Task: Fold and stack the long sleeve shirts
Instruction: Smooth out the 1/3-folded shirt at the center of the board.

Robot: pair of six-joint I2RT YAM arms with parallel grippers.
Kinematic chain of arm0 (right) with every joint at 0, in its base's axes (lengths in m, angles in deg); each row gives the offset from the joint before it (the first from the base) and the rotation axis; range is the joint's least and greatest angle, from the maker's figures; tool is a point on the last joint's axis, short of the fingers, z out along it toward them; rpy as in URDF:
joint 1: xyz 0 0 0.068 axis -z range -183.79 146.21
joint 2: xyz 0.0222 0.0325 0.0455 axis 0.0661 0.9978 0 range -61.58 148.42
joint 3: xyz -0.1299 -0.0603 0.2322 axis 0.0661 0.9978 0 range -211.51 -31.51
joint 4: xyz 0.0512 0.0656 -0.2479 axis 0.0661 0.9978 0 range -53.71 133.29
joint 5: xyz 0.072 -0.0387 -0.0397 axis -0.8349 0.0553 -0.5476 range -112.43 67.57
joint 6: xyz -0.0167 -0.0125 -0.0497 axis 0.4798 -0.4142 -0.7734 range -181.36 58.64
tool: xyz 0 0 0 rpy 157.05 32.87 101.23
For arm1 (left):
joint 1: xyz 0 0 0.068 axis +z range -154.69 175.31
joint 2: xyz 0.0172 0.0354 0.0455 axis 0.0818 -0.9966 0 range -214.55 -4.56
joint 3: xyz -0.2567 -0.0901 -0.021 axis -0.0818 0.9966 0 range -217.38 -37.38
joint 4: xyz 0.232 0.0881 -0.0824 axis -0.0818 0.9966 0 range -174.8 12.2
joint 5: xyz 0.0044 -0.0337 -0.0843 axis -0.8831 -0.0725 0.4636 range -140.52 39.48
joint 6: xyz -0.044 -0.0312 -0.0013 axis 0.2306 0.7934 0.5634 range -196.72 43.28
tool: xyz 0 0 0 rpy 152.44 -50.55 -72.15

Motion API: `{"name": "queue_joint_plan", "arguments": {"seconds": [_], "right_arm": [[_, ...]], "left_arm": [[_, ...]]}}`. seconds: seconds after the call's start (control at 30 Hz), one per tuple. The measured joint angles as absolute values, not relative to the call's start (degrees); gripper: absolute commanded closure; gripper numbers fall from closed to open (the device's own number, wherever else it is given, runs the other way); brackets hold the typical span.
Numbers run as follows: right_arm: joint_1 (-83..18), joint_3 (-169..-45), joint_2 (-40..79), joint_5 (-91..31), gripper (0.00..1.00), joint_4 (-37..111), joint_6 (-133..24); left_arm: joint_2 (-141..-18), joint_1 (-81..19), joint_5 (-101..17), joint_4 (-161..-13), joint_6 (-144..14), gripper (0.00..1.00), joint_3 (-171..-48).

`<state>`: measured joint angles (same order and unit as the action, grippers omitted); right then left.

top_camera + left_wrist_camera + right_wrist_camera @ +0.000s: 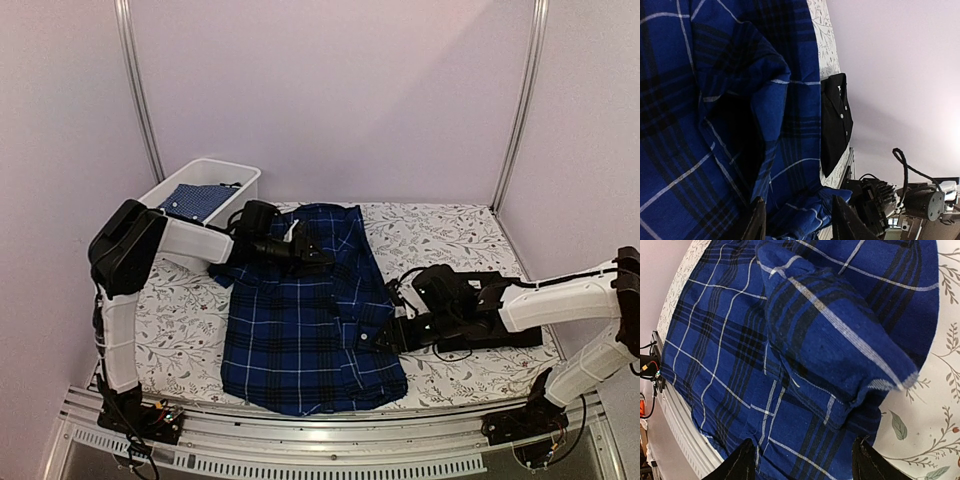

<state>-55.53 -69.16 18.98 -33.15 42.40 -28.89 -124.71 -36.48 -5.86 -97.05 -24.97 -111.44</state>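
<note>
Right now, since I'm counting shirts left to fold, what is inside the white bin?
A blue dotted cloth lies flat in the white bin. Anything beneath that cloth is covered and cannot be seen.

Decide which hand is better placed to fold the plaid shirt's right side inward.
Probably right: the right hand sits open at that side of the plaid shirt; the left hand is at its far end.

The left arm rises from its base and stretches to the right, the left gripper low with fingers half apart, grip unclear, while the right arm stretches left, the right gripper low, its fingers wide apart.
</note>
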Motion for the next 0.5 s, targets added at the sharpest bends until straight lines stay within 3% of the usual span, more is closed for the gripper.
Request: {"name": "queue_joint_plan", "arguments": {"seconds": [0.3, 0.37, 0.5], "right_arm": [[-54.73, -69.86, 27.33, -33.55, 0.5, 34.53, -28.72], [-54.73, -70.67, 28.2, -33.63, 0.61, 34.22, -28.92], [-54.73, -72.85, 28.66, -33.79, 0.95, 34.14, -29.0]], "left_arm": [[-128.52, -36.51, -4.41, -100.37, -21.93, 0.52, -113.97], [-129.26, -36.57, -4.17, -100.85, -21.34, 0.52, -115.07], [-130.37, -36.68, -4.04, -101.7, -20.49, 0.51, -116.4]]}}
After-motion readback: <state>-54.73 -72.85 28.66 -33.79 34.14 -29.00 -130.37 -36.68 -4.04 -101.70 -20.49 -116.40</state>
